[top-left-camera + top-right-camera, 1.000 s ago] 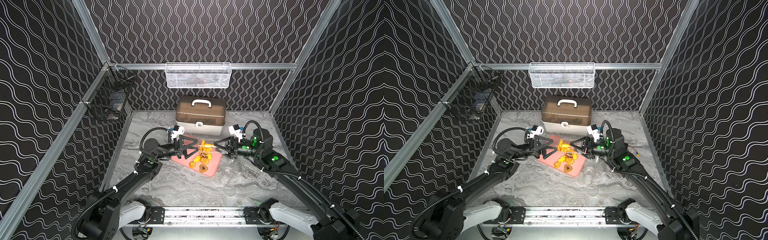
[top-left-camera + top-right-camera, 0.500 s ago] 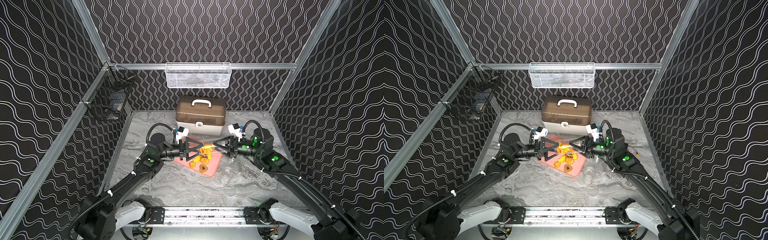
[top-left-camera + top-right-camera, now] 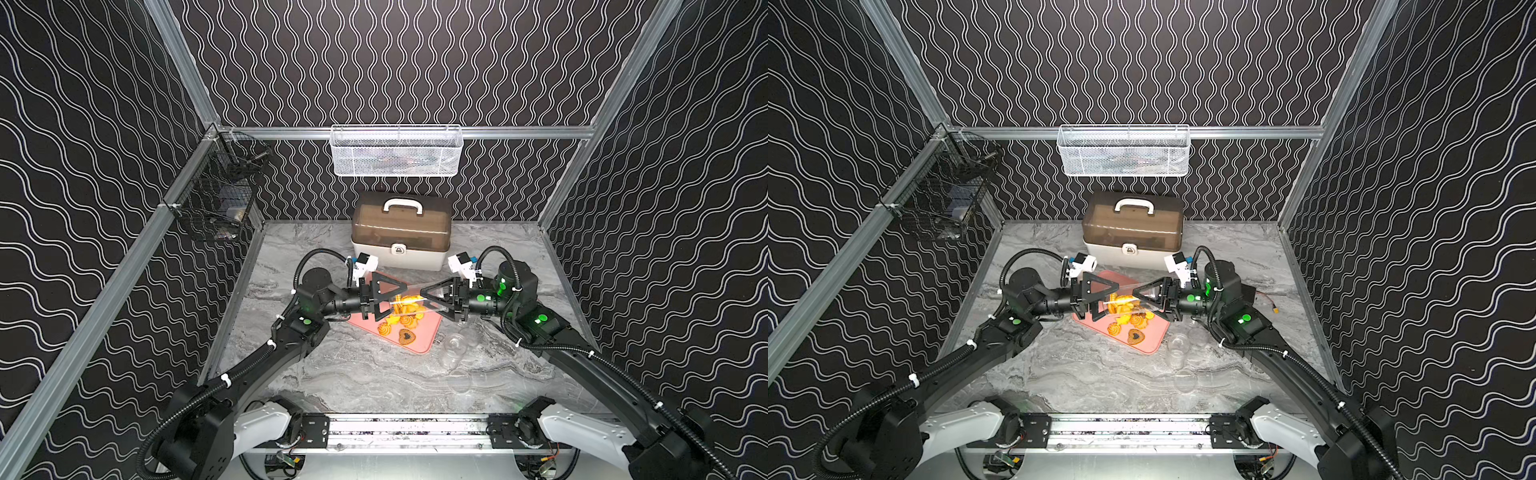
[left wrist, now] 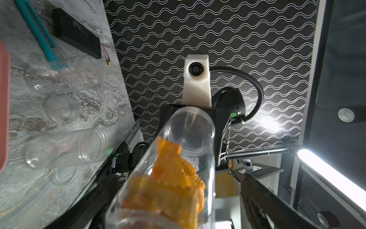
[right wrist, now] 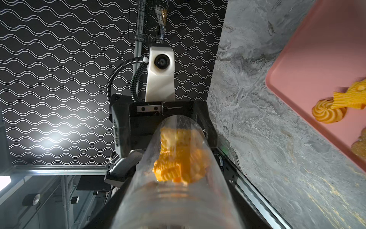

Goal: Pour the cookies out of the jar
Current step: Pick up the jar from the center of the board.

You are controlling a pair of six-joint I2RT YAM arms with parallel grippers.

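**Centre frame, over the pink tray: jar on its side, cookies half out**

Dead centre in both top views, the jar [image 3: 415, 292] hangs on its side above the pink tray [image 3: 430, 328], about level. Coming in from the right of the frame, the right gripper [image 3: 424, 296] is pinched narrow onto one end of it. Facing it from the left, the left gripper [image 3: 398, 298] is spread wide, with its fingers [image 4: 267, 198] either side of the jar's other end. The left wrist view shows a clear gap on one side, so no grip there.

Some of the cookies [image 3: 405, 305] sit in an orange clump inside the jar, bunched toward the left gripper's end. The others lie on the tray just below, including a swirl cookie [image 3: 384, 329] and a heart cookie [image 3: 408, 336] with a dark middle.

Lower right of the tray, a few empty clear jars [image 3: 455, 345] lie on the marble table [image 3: 353, 374]. Upper centre, at the back, sits a brown-lidded case [image 3: 401, 232].
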